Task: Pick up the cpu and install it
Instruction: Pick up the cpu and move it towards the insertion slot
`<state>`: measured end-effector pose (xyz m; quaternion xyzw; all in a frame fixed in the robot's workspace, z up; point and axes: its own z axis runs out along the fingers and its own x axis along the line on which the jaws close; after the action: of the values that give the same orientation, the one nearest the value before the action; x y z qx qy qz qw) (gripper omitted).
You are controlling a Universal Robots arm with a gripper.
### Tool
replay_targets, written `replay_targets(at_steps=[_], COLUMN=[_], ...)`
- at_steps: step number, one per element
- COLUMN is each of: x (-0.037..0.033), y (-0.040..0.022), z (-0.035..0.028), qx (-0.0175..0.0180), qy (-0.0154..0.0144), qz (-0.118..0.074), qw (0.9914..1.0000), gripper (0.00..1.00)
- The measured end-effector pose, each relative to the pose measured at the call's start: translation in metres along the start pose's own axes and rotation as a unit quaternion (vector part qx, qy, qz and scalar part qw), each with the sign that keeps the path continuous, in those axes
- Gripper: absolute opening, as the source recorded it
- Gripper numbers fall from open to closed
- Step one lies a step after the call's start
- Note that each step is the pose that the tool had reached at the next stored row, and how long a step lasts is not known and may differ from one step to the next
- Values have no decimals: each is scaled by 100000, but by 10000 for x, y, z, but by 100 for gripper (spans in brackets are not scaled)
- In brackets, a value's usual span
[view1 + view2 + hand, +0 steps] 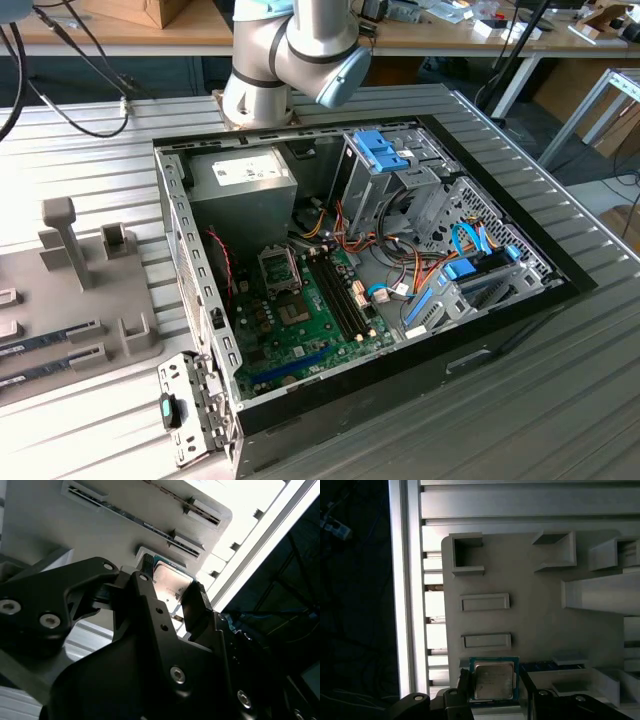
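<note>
The gripper (495, 684) is over the grey fixture tray (540, 610), closed down to the width of the cpu (493, 679). In both wrist views its black fingers (463, 692) sit against two opposite edges of the chip's thin green board. The dull silver top shows between them. In the second wrist view the gripper (169, 591) frames the cpu (172, 580) the same way, with one finger pad (192, 610) overlapping the chip's edge. Whether the chip is lifted clear of the tray or rests in its seat, I cannot tell.

The cpu is near the tray edge that runs along the edge of the slotted aluminium worktop (410, 580). It is in line with two low rectangular blocks (485, 601) on the tray. A dark blue strip (552, 666) lies just beside it, further in from that edge.

In the exterior view the fixture tray (40, 290) lies on the worktop (560, 400), by the side of the open computer case (400, 385) that is on the exterior view's left. Inside the case, the silver socket frame (280, 268) sits on the green motherboard (300, 330), well apart from the tray. The robot arm (300, 50) rises at the worktop's far edge behind the case.
</note>
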<state>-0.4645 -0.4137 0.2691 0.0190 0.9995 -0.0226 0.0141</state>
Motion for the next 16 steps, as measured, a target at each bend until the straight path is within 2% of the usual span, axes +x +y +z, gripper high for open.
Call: replay_targets(at_steps=[16], x=[-20], y=[-5], z=[-119], qx=[-699], qy=[130], qz=[14], qw=[99997], gripper=[47])
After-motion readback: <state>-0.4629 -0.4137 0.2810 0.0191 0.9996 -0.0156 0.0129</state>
